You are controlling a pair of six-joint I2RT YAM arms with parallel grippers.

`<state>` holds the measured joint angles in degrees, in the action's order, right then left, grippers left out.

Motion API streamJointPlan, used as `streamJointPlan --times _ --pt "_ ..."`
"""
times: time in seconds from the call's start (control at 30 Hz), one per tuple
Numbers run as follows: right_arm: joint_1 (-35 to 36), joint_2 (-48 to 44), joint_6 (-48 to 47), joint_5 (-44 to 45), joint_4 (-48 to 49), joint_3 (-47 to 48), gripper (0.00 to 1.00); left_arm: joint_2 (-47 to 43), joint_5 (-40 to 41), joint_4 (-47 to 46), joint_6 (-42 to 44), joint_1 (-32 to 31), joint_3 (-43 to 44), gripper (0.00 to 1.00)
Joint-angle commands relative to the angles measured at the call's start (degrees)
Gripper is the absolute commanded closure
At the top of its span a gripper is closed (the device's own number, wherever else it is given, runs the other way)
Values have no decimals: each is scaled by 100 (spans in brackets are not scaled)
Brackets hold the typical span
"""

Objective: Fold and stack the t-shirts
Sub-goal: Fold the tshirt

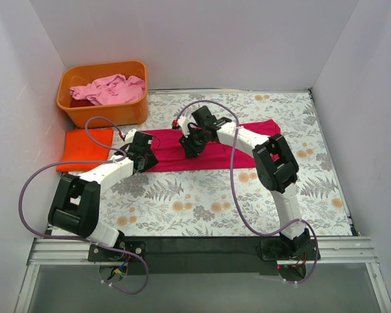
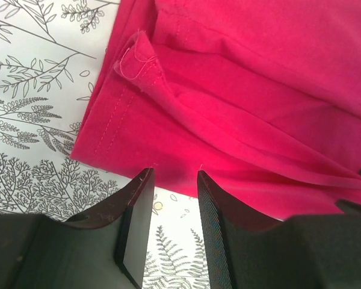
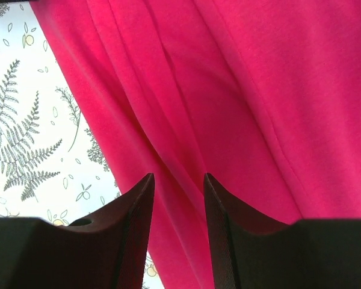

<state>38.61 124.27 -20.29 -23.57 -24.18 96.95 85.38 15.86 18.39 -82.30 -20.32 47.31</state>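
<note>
While the magenta-red tee (image 1: pixel 212 158) lies as a long band running left-right mid-table, the left gripper (image 2: pixel 175 174) sits at its left hem, jaws parted, gripping nothing. Further right, the right gripper (image 3: pixel 178 177), also parted and empty, hovers over mid-band. Of the 2, the left is nearer an end.

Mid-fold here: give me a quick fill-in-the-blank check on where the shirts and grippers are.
1. The long folded t-shirt under the left gripper and right gripper is coloured ____.
2. The pale pink t-shirt lies crumpled in the orange ____.
3. The folded orange t-shirt lies nearest the ____ arm.
4. Both grippers' jaws are ____.

Missing words: magenta-red; tub; left; open.
</note>
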Motion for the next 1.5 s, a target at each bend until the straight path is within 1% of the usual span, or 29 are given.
streamJointPlan --times 0.0,0.13,0.23,0.8,0.97,1.13,1.17,1.2,1.27,1.3,1.33,1.4,1.47 --pt "6 133 -194 72 -95 325 62 40 67 -29 92 71 68 66" --pt "-3 238 -212 125 -113 421 66 145 93 33 92 80 94 66" --pt "6 326 -238 125 -174 509 67 171 76 50 74 98 94 66" --pt "76 300 -423 -148 -306 448 67 347 58 121 48 142 59 66" --pt "94 291 -467 -314 -394 422 69 330 93 138 48 142 50 66" --pt "112 291 -519 -262 -412 430 69 356 75 147 39 151 50 66" --pt "112 317 -519 -236 -412 448 72 356 75 138 39 151 50 66" --pt "112 335 -519 -157 -403 457 77 347 67 147 39 159 50 66" --pt "112 387 -519 -69 -412 536 83 339 67 165 39 160 50 66" --pt "112 396 -511 -16 -412 571 90 347 67 156 39 160 42 66" --pt "112 414 -519 2 -412 641 94 339 67 165 39 160 42 66" --pt "112 423 -502 37 -403 729 99 330 58 165 39 160 15 66" --pt "112 397 -511 133 -403 826 99 321 32 173 30 160 24 65"
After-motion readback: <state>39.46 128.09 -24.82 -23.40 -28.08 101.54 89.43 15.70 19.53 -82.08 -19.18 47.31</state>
